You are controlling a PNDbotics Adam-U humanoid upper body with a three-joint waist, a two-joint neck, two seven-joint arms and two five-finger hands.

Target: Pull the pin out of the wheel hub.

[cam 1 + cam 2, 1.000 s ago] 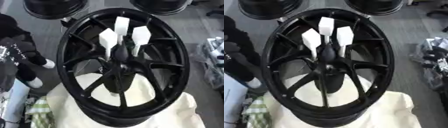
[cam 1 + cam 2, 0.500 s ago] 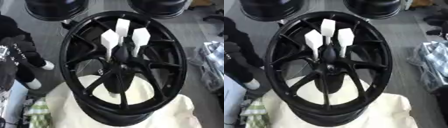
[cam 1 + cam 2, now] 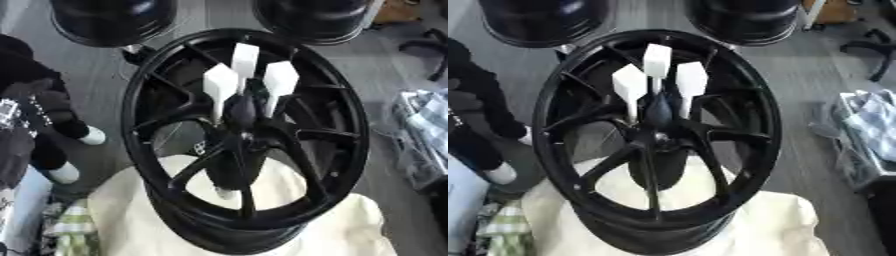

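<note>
Wheel hub (image 3: pixel 157 150) black, many-spoked, standing tilted on a cream cloth (image 3: pixel 350 230), face toward the head camera. At its centre a dark bulb (image 3: pixel 241 111) sits just above the spoke junction. 3 white cube-shaped blocks (image 3: pixel 244 59) on thin stems stand around it. Judged to be the pin's head, still seated in the centre bore.

The left robot hand can be made out at the left edge of the left eye view, but its finger state cannot be told; the right hand is out of view.

Step in hand, as a judgement: approach, with no grasp on the pin yet.

Next move calls for 1 hand to reach between the spokes, close around the dark bulb below the blocks, and draw straight along the bore axis. A sideways tug could rock the tilted hub on the soft cloth.
</note>
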